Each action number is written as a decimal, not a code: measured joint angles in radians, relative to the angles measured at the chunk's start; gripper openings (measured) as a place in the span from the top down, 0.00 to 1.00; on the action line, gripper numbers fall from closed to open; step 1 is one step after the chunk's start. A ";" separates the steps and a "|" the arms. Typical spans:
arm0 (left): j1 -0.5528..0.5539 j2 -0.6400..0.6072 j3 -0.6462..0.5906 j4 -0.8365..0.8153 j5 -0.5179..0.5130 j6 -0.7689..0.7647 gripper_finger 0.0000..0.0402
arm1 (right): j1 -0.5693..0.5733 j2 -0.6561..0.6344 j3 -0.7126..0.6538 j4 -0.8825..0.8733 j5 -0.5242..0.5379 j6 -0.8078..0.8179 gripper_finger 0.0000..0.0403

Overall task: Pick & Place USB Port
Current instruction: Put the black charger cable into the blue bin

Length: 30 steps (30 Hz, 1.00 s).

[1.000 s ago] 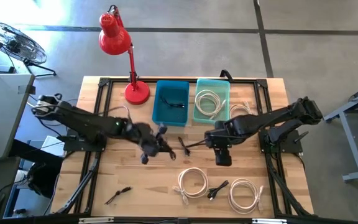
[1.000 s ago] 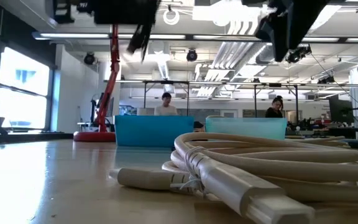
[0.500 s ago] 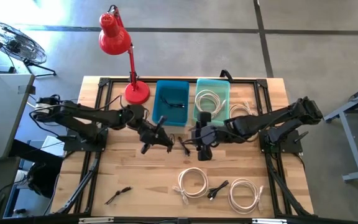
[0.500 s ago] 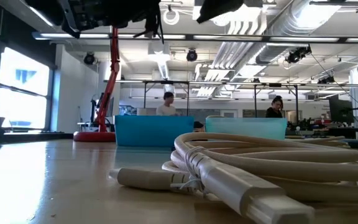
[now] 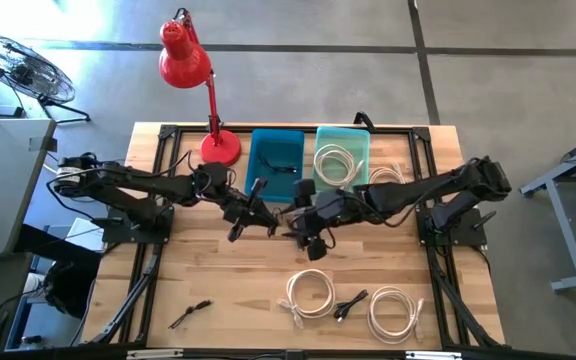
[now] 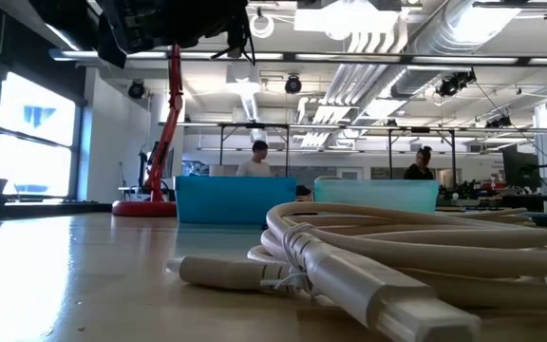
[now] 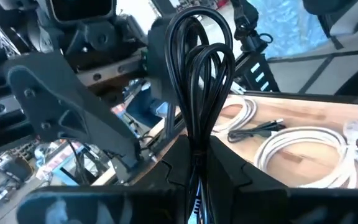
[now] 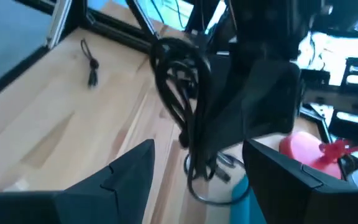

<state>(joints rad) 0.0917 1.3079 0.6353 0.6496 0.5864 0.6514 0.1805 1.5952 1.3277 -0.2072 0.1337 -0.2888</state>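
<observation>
A coiled black USB cable (image 7: 197, 68) is clear of the table at its middle, with my left gripper (image 5: 265, 208) shut on it. That gripper points about level toward the table's right. My right gripper (image 5: 298, 218) faces it from the right, tipped a little downward and open. In the right wrist view the black coil (image 8: 179, 93) hangs just ahead of its spread fingers (image 8: 129, 174); I see no touch. A blue bin (image 5: 275, 165) and a teal bin (image 5: 341, 160) stand just beyond the two grippers. My left gripper pinches the bunched strands of the black coil (image 7: 199, 134) between its two fingers, which come at it level from the table's left. The loops stand out past the fingertips, clear of the table. How far back the strands reach is hidden.
A red desk lamp (image 5: 208, 100) stands at the far left. White cable coils (image 5: 310, 293) (image 5: 393, 308) and small black cables (image 5: 348, 303) (image 5: 190, 312) lie near the front edge. The teal bin holds a white coil (image 5: 336, 163), the blue bin a black cable (image 5: 278, 165).
My left gripper has carried the black cable toward the far edge and the bins, and has turned to point level toward the right arm. My right gripper has moved toward the table's left and a little up, nearing the cable, and has tipped up nearer to level.
</observation>
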 joint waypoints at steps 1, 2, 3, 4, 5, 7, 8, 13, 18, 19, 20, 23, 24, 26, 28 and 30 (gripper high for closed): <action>0.000 0.001 0.000 0.005 -0.002 0.000 0.94 | -0.003 0.009 0.000 0.001 -0.003 -0.008 0.41; 0.000 0.008 0.001 0.017 -0.006 0.001 0.94 | -0.007 0.017 0.000 0.025 -0.008 -0.015 0.41; 0.000 0.013 0.002 0.019 -0.008 0.000 0.94 | -0.011 0.022 0.000 0.044 -0.015 -0.028 0.41; 0.000 0.015 -0.001 0.016 -0.008 -0.001 0.94 | -0.011 0.027 0.000 0.045 -0.020 -0.034 0.41; 0.000 0.028 0.000 0.030 -0.008 -0.001 0.94 | -0.012 0.032 -0.001 0.055 -0.028 -0.039 0.41; 0.000 0.054 0.001 0.047 -0.012 -0.002 0.94 | -0.015 0.041 -0.001 0.089 -0.043 -0.058 0.41; 0.000 0.069 -0.001 0.054 -0.012 -0.004 0.94 | -0.015 0.041 -0.001 0.084 -0.045 -0.069 0.41; 0.001 0.125 0.002 0.100 -0.051 -0.010 0.94 | -0.015 0.041 -0.001 0.087 -0.047 -0.073 0.46; 0.001 0.131 0.003 0.110 -0.155 -0.001 0.84 | -0.015 0.041 -0.001 0.059 -0.024 -0.071 0.76; 0.000 0.131 0.003 0.110 -0.176 -0.001 0.82 | -0.016 0.041 -0.001 0.050 -0.020 -0.071 0.85; 0.000 0.131 0.003 0.110 -0.195 -0.001 0.80 | -0.015 0.041 -0.001 0.045 -0.014 -0.073 0.92; 0.000 0.131 0.003 0.110 -0.247 -0.001 0.76 | -0.009 0.041 -0.001 0.039 0.050 -0.073 0.94; 0.000 0.131 0.003 0.110 -0.263 -0.002 0.76 | -0.004 0.041 -0.001 0.036 0.088 -0.071 0.94; 0.000 0.131 0.003 0.107 -0.298 -0.002 0.75 | 0.008 0.040 -0.001 0.022 0.156 -0.080 0.97; 0.000 0.131 0.003 0.103 -0.333 -0.002 0.75 | 0.023 0.035 -0.001 0.006 0.215 -0.091 0.97; 0.000 0.131 0.003 0.098 -0.372 -0.002 0.75 | 0.042 0.027 -0.001 0.000 0.291 -0.093 0.97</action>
<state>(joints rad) 0.0917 1.4391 0.6388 0.7481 0.2149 0.6498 0.2226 1.6221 1.3270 -0.2073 0.4251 -0.3821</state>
